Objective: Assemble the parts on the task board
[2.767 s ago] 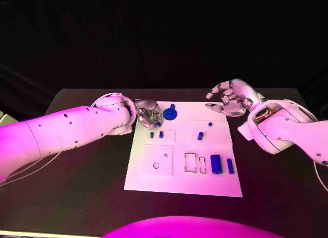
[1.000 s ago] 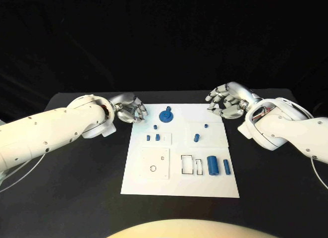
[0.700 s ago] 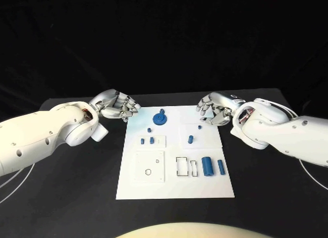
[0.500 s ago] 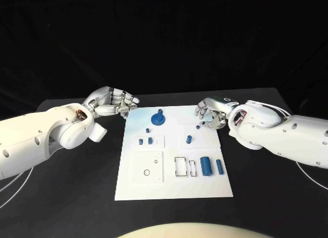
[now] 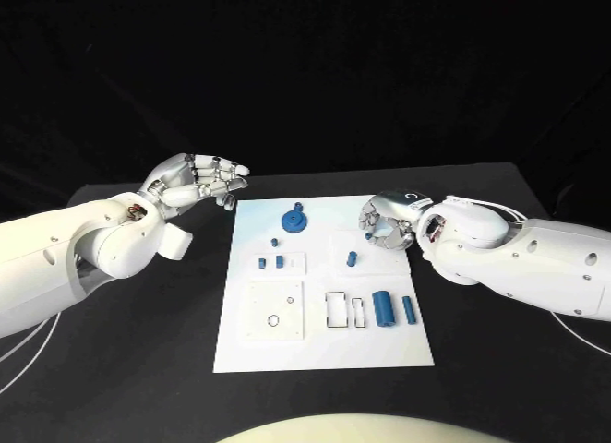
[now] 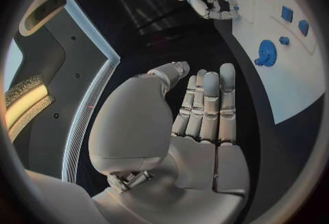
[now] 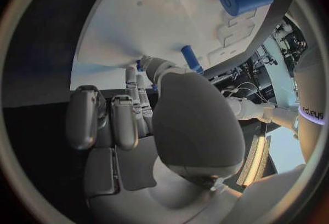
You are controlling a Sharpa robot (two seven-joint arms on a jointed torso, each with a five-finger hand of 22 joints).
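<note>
At the task board's (image 5: 319,351) far right edge, right hand (image 5: 389,221) hangs over a small upright blue peg (image 5: 369,236); whether its fingers pinch anything cannot be told. Left hand (image 5: 197,182), off the far left corner, fingers straight and together, holds nothing. Step judged: reaching for the peg; next, a clean pinch, while blue gear (image 5: 293,221) and cylinder (image 5: 383,307) wait.
</note>
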